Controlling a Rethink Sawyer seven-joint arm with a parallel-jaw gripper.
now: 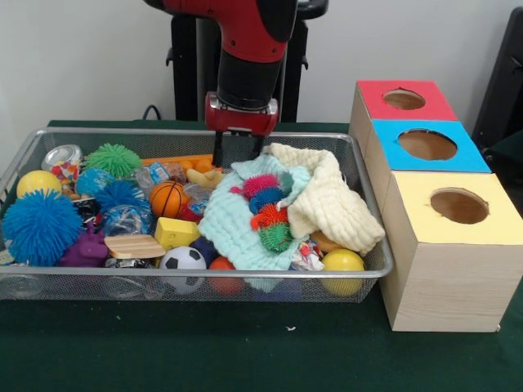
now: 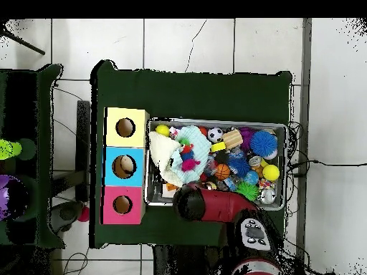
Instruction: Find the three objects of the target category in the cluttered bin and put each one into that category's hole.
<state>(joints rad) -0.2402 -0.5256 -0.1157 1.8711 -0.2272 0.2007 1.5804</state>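
Observation:
A wire mesh bin holds a jumble of toys. My gripper hangs open over the bin's back edge, its fingertips just above the far end of a teal cloth, with nothing between them. Small spiky balls in pink, blue, orange and green lie on that cloth. A cream cloth is bunched beside them. Three boxes stand to the right, with a red-top hole, a blue-top hole and a yellow-top hole. In the overhead view the arm hides the gripper.
Left half of the bin: a big blue spiky ball, a green spiky ball, a basketball, a soccer ball, a wooden block, a yellow block, a can. A yellow ball lies front right.

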